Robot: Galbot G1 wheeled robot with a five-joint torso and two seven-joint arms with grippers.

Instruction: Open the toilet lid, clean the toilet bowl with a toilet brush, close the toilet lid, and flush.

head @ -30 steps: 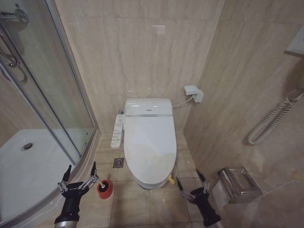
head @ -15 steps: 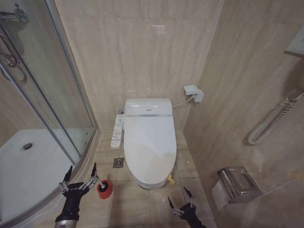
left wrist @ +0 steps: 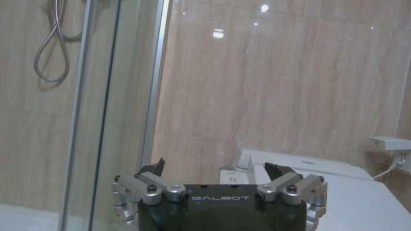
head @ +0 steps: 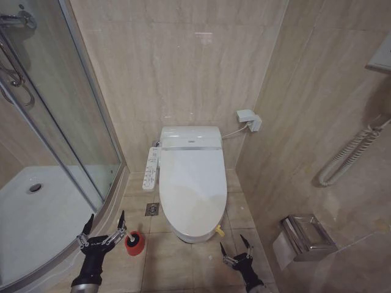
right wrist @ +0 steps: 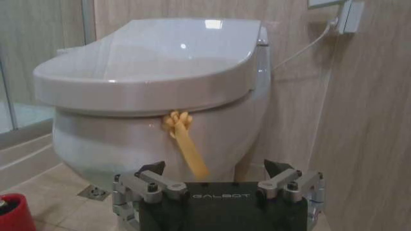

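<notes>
A beige-tiled bathroom holds a toilet against the back wall, beside a glass shower enclosure (head: 61, 122). The toilet lid (head: 192, 189) lies shut over the bowl, its yellow tie (right wrist: 183, 142) hanging at the front edge. The right gripper (head: 235, 250) hovers spread, empty, low near that front edge, facing the tie. The left gripper (head: 102, 229) is spread and empty just beside the red holder (head: 135, 243) on the floor. Judging from this, no step is done: opening, scrubbing, closing and flushing remain.
</notes>
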